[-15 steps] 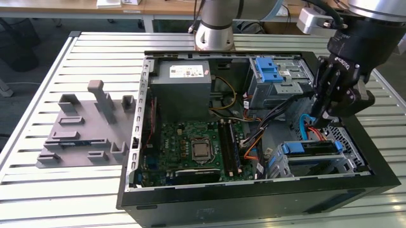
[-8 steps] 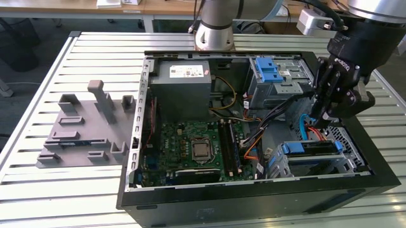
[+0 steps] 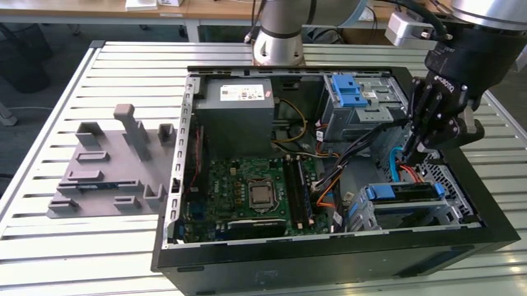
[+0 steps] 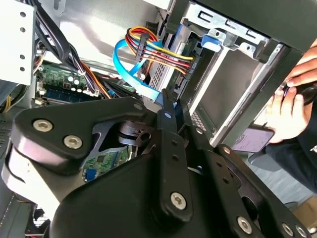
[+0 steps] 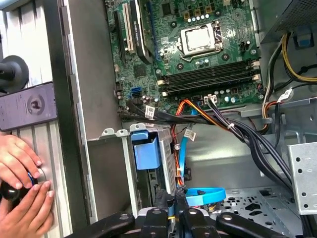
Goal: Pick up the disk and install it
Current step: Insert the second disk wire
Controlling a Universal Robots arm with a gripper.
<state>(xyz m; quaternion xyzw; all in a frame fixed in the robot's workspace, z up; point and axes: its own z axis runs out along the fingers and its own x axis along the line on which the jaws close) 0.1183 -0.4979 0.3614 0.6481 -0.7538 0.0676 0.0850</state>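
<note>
In the exterior view I see my gripper [image 3: 421,151] inside the open computer case [image 3: 329,259], just above the disk [image 3: 403,192] seated in its bay. In the second wrist view the fingers [image 4: 167,111] look closed together, empty. In the first wrist view a person's hands [image 5: 20,193] rest outside the case.

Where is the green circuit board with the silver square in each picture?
Exterior view: the green circuit board sits mid-picture, next to the grey metal box.
Second wrist view: a strip beside black cables.
First wrist view: around the silver square.
Shared landmark: the light-blue flat cable.
</note>
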